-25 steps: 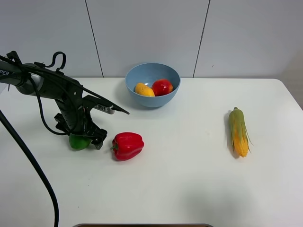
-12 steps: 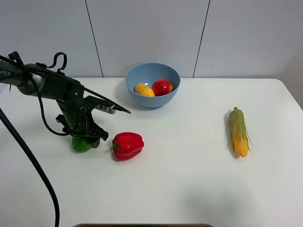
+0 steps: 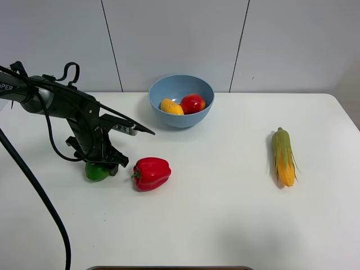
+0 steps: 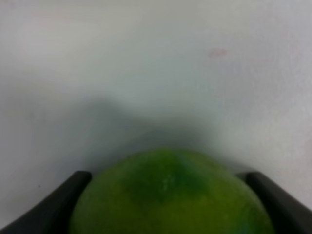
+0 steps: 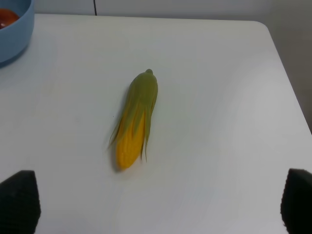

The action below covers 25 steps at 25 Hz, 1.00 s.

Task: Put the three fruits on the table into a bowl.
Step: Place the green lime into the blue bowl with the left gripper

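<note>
The green lime (image 3: pixel 97 172) lies on the white table (image 3: pixel 225 214) at the left. My left gripper (image 3: pixel 101 167) stands over it, a finger against each side, shut on it. In the left wrist view the lime (image 4: pixel 170 195) fills the gap between the dark fingers (image 4: pixel 48 209). The red peach (image 3: pixel 193 103) and the yellow-orange mango (image 3: pixel 171 107) lie in the light-blue bowl (image 3: pixel 181 117) at the back centre. My right gripper (image 5: pixel 158 202) is open and empty, above the table's right side; it is out of the high view.
A red bell pepper (image 3: pixel 152 173) lies just right of the lime. A corn cob (image 3: pixel 283 156) lies at the right, also in the right wrist view (image 5: pixel 135 119). The bowl's rim (image 5: pixel 12 34) shows there too. A black cable hangs at the left edge.
My left gripper has shifted slightly right and settled lower around the lime, which has moved a little with it. Nothing else has moved.
</note>
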Each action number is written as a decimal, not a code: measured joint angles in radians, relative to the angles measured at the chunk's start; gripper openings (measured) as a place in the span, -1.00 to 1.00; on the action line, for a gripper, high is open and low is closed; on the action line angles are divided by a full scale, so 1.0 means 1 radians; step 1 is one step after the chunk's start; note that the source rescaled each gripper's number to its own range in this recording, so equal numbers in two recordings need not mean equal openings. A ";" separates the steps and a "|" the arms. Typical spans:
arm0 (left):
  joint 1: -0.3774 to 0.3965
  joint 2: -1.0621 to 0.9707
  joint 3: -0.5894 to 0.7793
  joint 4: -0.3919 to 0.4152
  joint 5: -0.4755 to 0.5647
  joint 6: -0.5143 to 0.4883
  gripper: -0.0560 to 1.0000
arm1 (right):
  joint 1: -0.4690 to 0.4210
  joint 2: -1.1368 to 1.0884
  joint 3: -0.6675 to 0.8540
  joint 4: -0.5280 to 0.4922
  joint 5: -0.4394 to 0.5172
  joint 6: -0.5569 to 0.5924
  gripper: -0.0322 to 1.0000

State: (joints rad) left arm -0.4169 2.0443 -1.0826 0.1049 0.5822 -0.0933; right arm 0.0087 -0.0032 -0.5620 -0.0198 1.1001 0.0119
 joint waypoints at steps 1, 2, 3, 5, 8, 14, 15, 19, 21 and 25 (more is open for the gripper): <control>0.000 0.000 0.000 0.001 0.001 0.000 -0.85 | 0.000 0.000 0.000 0.000 0.000 0.000 1.00; 0.000 0.000 0.000 0.002 0.001 0.000 -0.85 | 0.000 0.000 0.000 0.000 0.000 0.000 1.00; 0.000 0.000 0.000 0.005 0.002 -0.001 -0.85 | 0.000 0.000 0.000 0.000 0.000 0.000 1.00; 0.000 -0.006 0.000 0.014 0.006 -0.001 -0.85 | 0.000 0.000 0.000 0.000 0.000 0.000 1.00; 0.001 -0.029 0.003 0.035 0.035 -0.001 -0.85 | 0.000 0.000 0.000 0.000 0.000 0.000 1.00; 0.001 -0.169 0.003 0.039 0.053 -0.001 -0.85 | 0.000 0.000 0.000 0.000 0.000 0.000 1.00; 0.001 -0.196 0.003 0.039 0.053 -0.001 -0.85 | 0.000 0.000 0.000 0.000 0.000 0.000 1.00; 0.001 -0.310 0.003 0.043 0.047 -0.001 -0.85 | 0.000 0.000 0.000 0.000 0.000 0.000 1.00; 0.001 -0.365 0.003 0.046 0.031 0.003 -0.85 | 0.000 0.000 0.000 0.000 0.000 0.000 1.00; 0.000 -0.459 0.003 0.048 -0.033 0.023 -0.85 | 0.000 0.000 0.000 0.000 0.000 0.000 1.00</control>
State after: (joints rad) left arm -0.4166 1.5857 -1.0795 0.1532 0.5490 -0.0705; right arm 0.0087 -0.0032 -0.5620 -0.0198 1.1001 0.0119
